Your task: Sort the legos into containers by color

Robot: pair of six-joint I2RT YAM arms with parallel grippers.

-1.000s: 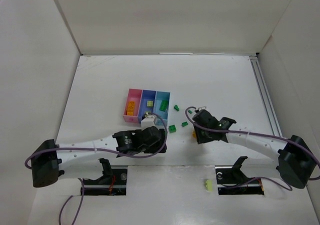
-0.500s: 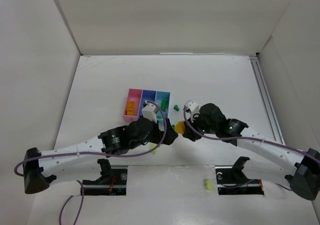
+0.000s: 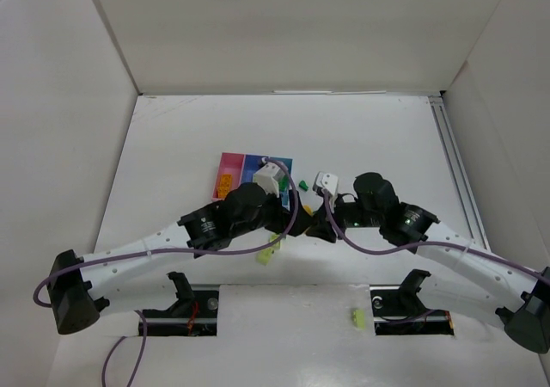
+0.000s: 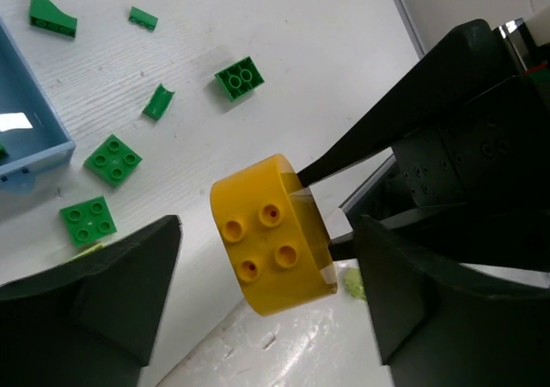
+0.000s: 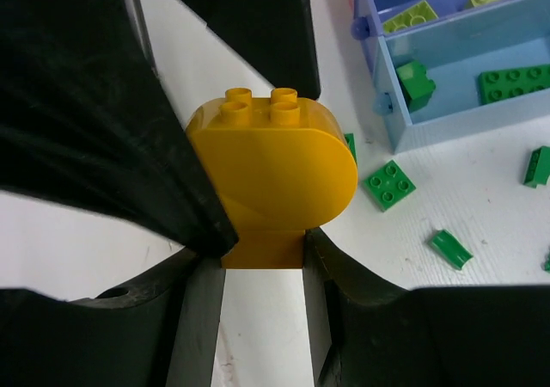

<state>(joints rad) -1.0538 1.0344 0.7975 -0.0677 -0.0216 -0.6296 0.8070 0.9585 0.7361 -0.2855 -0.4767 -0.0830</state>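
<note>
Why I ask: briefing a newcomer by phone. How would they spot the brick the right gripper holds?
Find the row of three joined plastic bins, pink, purple-blue and light blue. Beside its light blue end, the right gripper is shut on an orange-yellow plastic brick. Unlike the small green bricks scattered around, it is big, with one rounded side and four studs.

White table (image 3: 387,138), plain white walls (image 3: 292,26)

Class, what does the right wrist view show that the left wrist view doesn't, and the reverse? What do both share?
Right wrist only: lime bricks in the purple-blue bin. Left wrist only: the black housing behind the right gripper. Both: the yellow round brick clamped in the right gripper, the light blue bin, loose green bricks.
</note>
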